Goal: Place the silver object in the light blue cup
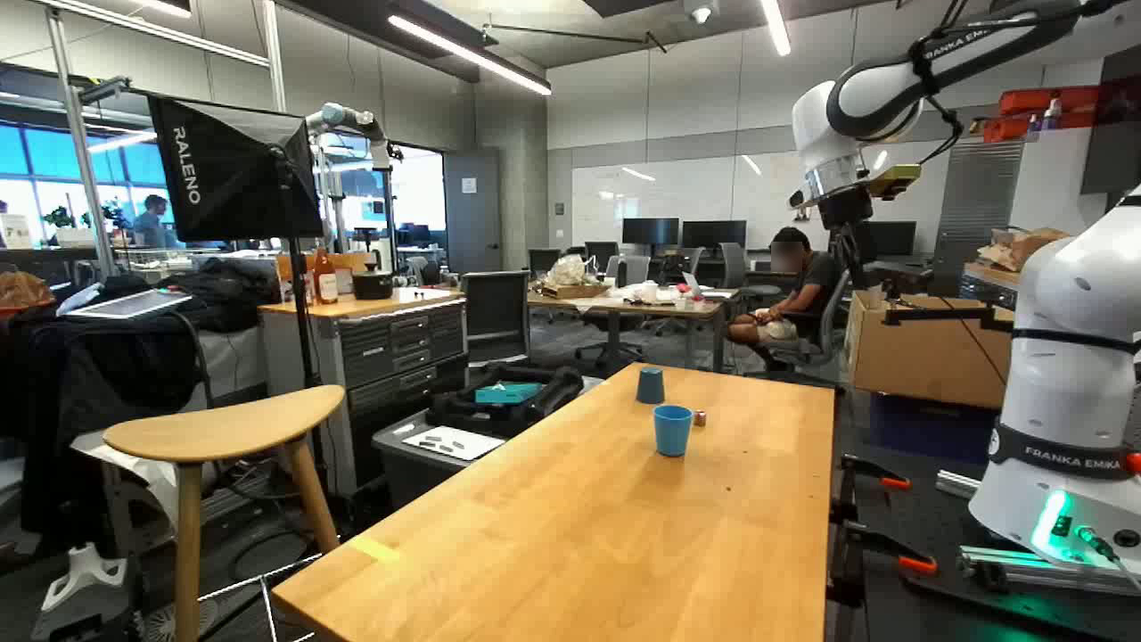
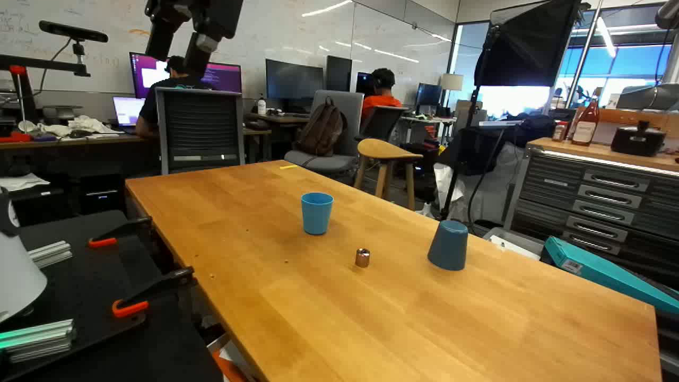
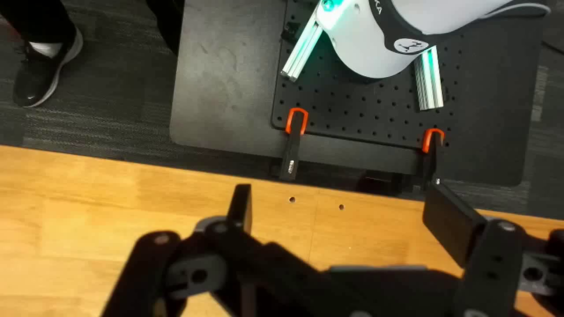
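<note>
On the table (image 2: 329, 313) near the upright light blue cup (image 2: 317, 215), the small silver object (image 2: 362, 258) stands free, probably stiff, dense and slick, best pinched squarely across its sides by the gripper (image 3: 339, 209), jaws wide apart, holding nothing.

Furniture and clutter around a long light-wood bench (image 2: 477, 329)

A dark-blue tapered cup (image 2: 448, 245) stands mouth-down on the bench; a short yellow strip (image 2: 288, 166) lies near one corner, and orange-ended black clamps (image 3: 291, 152) sit at a long edge. Near it is a light-wood three-legged stool (image 1: 232, 423). In an exterior view, a black softbox (image 1: 236, 169) lettered RALENO is raised behind the stool. A brown backpack (image 2: 321, 127) rests on a grey office chair (image 2: 348, 109). A wood-topped dark drawer cabinet (image 2: 604, 199) bears a labelled orange-pink bottle (image 2: 585, 126) and a black lidded pot (image 2: 636, 141). In both exterior views a turquoise box (image 2: 604, 273) shows past the bench. A person in a dark T-shirt (image 1: 816, 285) sits well apart.
</note>
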`<state>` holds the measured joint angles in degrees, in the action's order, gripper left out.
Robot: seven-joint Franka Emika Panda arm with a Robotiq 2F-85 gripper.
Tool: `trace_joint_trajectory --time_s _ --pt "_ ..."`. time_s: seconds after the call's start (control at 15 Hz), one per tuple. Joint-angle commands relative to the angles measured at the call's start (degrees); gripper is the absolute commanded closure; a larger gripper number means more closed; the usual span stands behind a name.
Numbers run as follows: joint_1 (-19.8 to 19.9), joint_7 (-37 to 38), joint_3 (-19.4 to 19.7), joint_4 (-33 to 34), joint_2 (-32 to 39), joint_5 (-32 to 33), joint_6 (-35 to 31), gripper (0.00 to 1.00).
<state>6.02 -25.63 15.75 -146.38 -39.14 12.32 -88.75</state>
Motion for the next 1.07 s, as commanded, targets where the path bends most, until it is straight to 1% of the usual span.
trace_joint_trajectory --time_s 0.0,0.13,0.2,0.27,0.47,0.53,0.6,0.8,0.93,1.0 --pt "-0.2 0.1 0.1 0.2 0.0 0.0 0.1 0.00" --pt "-0.2 0.1 0.1 0.3 0.0 0.0 0.1 0.00" --pt "-0.4 1.6 -0.4 -1.6 -1.8 -0.4 -4.6 0.00" --pt "-0.4 3.4 -0.7 -2.0 -1.2 -0.9 -8.9 0.00" --pt "0.2 10.3 -0.8 0.5 9.2 -1.7 -24.7 0.00" --pt "0.5 12.9 -0.9 2.0 13.8 -1.9 -29.8 0.00" --pt "-0.2 16.3 -0.2 2.0 16.7 -1.1 -35.0 0.00" --pt "-0.1 27.0 -1.2 3.9 27.1 0.0 -46.6 0.00" --pt "0.0 33.7 -1.8 6.2 34.5 1.3 -52.1 0.00" --pt "2.4 36.1 -4.5 7.8 38.3 1.0 -53.9 0.00"
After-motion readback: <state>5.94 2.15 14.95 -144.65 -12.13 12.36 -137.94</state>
